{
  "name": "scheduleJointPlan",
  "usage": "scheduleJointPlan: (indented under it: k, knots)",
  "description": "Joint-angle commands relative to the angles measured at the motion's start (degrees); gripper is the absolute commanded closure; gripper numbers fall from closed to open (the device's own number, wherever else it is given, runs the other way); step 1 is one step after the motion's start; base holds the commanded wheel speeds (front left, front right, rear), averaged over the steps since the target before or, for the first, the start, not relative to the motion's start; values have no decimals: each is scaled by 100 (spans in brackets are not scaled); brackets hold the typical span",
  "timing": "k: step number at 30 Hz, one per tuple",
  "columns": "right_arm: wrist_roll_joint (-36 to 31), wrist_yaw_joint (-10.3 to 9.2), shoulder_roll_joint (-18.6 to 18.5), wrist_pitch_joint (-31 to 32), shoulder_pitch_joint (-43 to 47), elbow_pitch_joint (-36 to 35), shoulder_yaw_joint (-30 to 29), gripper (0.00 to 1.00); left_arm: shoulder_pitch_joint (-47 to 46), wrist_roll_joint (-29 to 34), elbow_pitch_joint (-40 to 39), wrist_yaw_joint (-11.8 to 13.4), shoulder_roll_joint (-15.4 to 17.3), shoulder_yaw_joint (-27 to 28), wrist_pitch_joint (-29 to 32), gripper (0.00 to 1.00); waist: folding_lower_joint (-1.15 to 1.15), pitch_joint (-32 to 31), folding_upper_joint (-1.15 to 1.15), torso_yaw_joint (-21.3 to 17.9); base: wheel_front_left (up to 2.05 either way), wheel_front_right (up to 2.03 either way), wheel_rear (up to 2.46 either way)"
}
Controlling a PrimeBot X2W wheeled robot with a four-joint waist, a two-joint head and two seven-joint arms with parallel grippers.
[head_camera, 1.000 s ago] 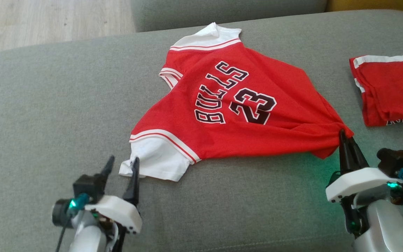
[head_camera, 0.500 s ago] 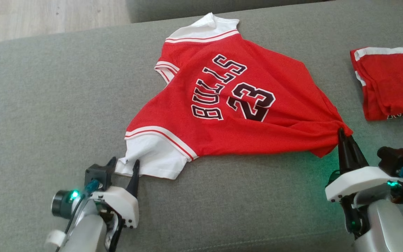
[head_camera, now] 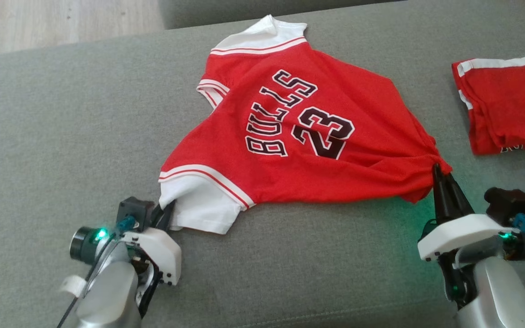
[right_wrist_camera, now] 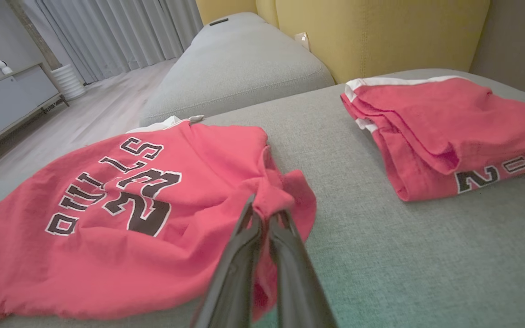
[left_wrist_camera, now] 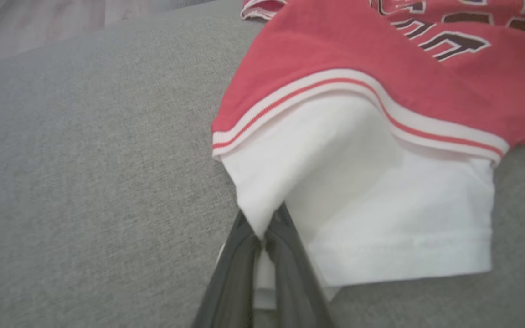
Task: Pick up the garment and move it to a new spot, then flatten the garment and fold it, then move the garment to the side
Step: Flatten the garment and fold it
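The garment (head_camera: 299, 136) is a red jersey with white sleeves and black "BULLS 23" lettering, lying spread on the grey sofa cushion (head_camera: 62, 118). My left gripper (head_camera: 166, 210) is shut on the corner of its near white sleeve (head_camera: 198, 207). In the left wrist view the dark fingers (left_wrist_camera: 244, 264) pinch a fold of that white sleeve (left_wrist_camera: 358, 205). My right gripper (head_camera: 436, 171) is shut on the bunched red hem at the garment's right end. The right wrist view shows the same pinch (right_wrist_camera: 265, 210) on the red cloth (right_wrist_camera: 121, 214).
A second red garment (head_camera: 504, 109), folded, lies at the right edge of the cushion, also in the right wrist view (right_wrist_camera: 445, 132). Wooden floor (head_camera: 39, 23) shows beyond the cushion at upper left. Another grey cushion (right_wrist_camera: 235, 59) and yellow upholstery (right_wrist_camera: 381, 32) stand behind.
My left gripper moved forward around the white sleeve corner and shut on it. The right gripper kept its grip on the red hem. The camera shifted slightly.
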Motion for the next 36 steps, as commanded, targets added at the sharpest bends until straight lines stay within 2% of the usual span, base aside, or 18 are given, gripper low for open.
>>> scheduleJointPlan:
  k: [1,6,11,12,15,23,29,36]
  knots:
    - [15,-5,-15,-68,-256,-242,163,100,-150,-102,-134,-34,116,148,-69,100,0,-30,0,24,0,0,0]
    - [-94,-5,-15,-183,-312,-399,244,100,-107,-563,-722,-163,28,297,-174,100,0,-144,0,82,0,0,0]
    - [-269,-5,-86,-231,-479,-664,334,100,12,-1150,-1906,-228,-15,544,-184,100,0,-298,0,137,0,0,0]
    - [-277,-5,-168,-226,-582,-768,378,100,60,-1411,-2350,-236,-30,693,-184,100,0,-372,0,160,0,0,0]
    - [-286,-5,-333,-172,-780,-924,498,100,91,-1827,-2902,-242,-60,901,-185,100,0,-476,0,175,0,0,0]
    - [-221,-5,-858,122,-1496,-1253,855,100,-107,-2964,-3731,-239,-104,1316,17,100,0,-743,0,171,0,0,0]
    - [-90,-5,-965,266,-1668,-1410,941,100,-132,-3439,-4241,-57,-132,1626,218,100,0,-842,0,154,0,0,0]
    - [-32,-5,-888,243,-1516,-1603,949,100,17,-3841,-4778,201,-163,1860,373,100,0,-891,0,161,0,0,0]
